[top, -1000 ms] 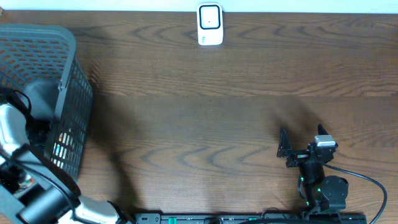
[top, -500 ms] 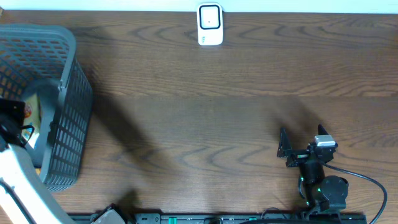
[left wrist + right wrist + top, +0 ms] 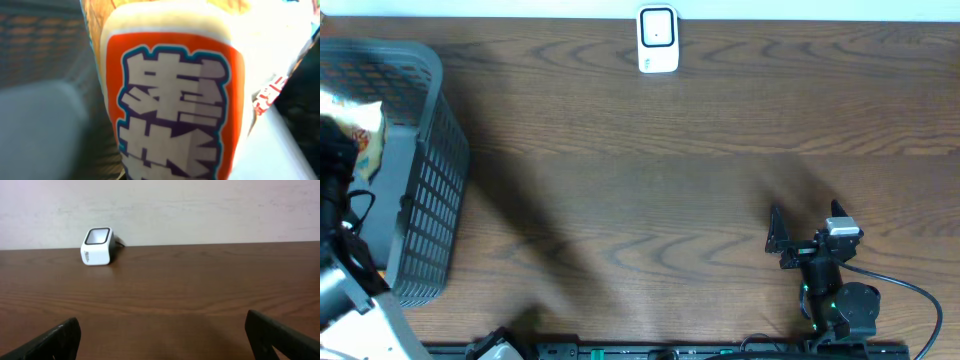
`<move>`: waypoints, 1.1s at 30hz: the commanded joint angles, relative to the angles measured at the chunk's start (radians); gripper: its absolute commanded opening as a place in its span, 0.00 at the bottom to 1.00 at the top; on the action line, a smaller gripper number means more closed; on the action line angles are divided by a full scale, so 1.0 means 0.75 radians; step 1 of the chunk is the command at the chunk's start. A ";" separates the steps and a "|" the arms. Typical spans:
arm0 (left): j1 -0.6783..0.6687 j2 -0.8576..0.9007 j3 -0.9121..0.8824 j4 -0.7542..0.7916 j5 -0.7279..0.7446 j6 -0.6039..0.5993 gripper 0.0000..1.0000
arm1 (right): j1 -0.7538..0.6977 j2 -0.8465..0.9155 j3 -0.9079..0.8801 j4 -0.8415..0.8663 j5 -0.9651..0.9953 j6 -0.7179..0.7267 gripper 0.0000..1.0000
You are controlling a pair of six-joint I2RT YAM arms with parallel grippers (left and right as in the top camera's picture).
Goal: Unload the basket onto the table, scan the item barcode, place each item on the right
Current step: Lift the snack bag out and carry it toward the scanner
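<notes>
Wooden table (image 3: 670,180), so: at far left the packet (image 3: 360,125) is clamped in the left gripper (image 3: 342,150) and held over the basket (image 3: 430,200), probably so it can be carried out. The scanner (image 3: 658,40) is sat well apart, between 2 and 3 o'clock from it. The right gripper (image 3: 805,222) is parked wide open at 5 o'clock, nothing held.

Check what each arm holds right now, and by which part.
Left gripper is shut on the snack packet; the exact hold spot is hidden. Right gripper is open, holding nothing.
</notes>
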 commanded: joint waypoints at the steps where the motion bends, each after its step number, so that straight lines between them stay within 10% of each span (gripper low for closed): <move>1: -0.039 -0.084 0.028 0.050 0.081 0.002 0.08 | -0.008 -0.006 -0.002 -0.005 0.000 0.018 0.99; 15: -0.712 0.052 0.023 -0.040 0.074 0.165 0.07 | -0.008 -0.006 -0.002 -0.005 0.000 0.018 0.99; 33: -1.319 0.945 0.023 0.155 0.070 0.130 0.08 | -0.008 -0.006 -0.002 -0.005 0.000 0.018 0.99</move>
